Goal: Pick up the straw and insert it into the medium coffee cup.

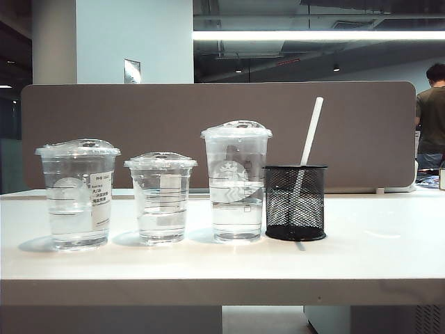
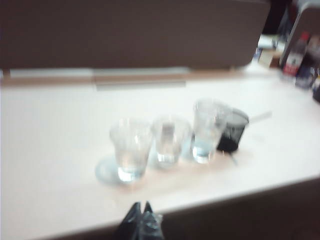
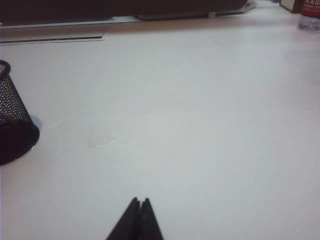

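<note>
From the exterior camera, the straw leans in a black mesh holder, which stands at the far end of the desk row from the medium coffee cup; neither tool appears. The left wrist camera, blurred, shows the left tool pinched shut, well short of the holder. The right wrist camera shows the right tool closed and empty beside the holder; whichever reaches should open and pinch the straw above the rim.
</note>
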### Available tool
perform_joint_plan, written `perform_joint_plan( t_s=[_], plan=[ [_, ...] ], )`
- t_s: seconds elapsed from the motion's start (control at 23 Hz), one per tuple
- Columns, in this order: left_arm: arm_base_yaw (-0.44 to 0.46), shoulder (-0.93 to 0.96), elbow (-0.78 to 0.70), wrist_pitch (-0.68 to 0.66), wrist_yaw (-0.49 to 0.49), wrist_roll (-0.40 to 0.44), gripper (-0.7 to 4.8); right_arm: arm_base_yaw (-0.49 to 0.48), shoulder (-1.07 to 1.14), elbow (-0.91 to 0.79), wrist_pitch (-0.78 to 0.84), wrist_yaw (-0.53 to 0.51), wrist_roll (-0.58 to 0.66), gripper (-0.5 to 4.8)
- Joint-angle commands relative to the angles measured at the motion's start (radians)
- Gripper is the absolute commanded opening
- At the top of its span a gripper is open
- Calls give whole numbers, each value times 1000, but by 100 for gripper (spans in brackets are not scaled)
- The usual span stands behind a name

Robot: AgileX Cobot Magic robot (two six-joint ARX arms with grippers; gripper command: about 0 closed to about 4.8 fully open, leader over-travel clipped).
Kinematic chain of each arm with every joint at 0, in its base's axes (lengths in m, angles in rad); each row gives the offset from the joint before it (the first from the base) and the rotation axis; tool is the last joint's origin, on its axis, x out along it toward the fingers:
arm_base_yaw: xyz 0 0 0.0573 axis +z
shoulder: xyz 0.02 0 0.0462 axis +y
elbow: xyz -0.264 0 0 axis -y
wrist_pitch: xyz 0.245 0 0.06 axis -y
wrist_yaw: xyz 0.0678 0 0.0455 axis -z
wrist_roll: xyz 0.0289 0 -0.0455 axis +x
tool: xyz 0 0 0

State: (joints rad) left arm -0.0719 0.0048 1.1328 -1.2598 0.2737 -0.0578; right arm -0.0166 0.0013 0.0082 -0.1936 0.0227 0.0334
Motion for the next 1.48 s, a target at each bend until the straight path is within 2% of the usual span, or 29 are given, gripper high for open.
perform_joint_plan(
  t_s=[0.04, 0.22, 0.65, 0.78, 0.83, 0.91, 1.0, 1.13, 1.22, 1.3, 1.35, 1.43, 1.48],
  plan=[
    [1, 4, 3, -43, -6, -2, -3, 0, -1, -7, 11, 1, 1, -5],
    [2, 4, 3, -53, 31, -26, -3, 0, -1, -7, 11, 1, 1, -5],
    [2, 4, 3, -68, 32, -25, -3, 0, -1, -7, 11, 0, 1, -5],
    [2, 4, 3, -79, 47, 15, -4, 0, -1, -7, 11, -22, 15, -5],
    [1, 4, 3, -79, 68, 64, -4, 0, -1, -6, 16, -63, 101, -5],
    [1, 4, 3, -79, 93, 101, -5, 0, -1, -2, 53, -71, 207, -5],
    [1, 4, 3, -87, 97, 109, -5, 0, -1, 55, 53, -115, 312, -5],
    [1, 4, 2, -112, 98, 115, -5, 2, -1, 221, -9, -156, 310, -5],
    [1, 4, 1, -119, 109, 134, -5, 1, 0, 344, -72, -154, 246, -5],
    [1, 4, 1, -123, 137, 140, -5, 0, 17, 483, -148, -150, 73, -5],
    [2, 4, 1, -122, 161, 135, -5, 0, 67, 628, -242, -113, -111, -5],
    [2, 4, 1, -122, 159, 135, -5, 0, 210, 838, -411, -30, -260, -5],
    [2, 4, 1, -122, 157, 135, -5, 1, 281, 916, -477, -12, -294, -5]
  ],
)
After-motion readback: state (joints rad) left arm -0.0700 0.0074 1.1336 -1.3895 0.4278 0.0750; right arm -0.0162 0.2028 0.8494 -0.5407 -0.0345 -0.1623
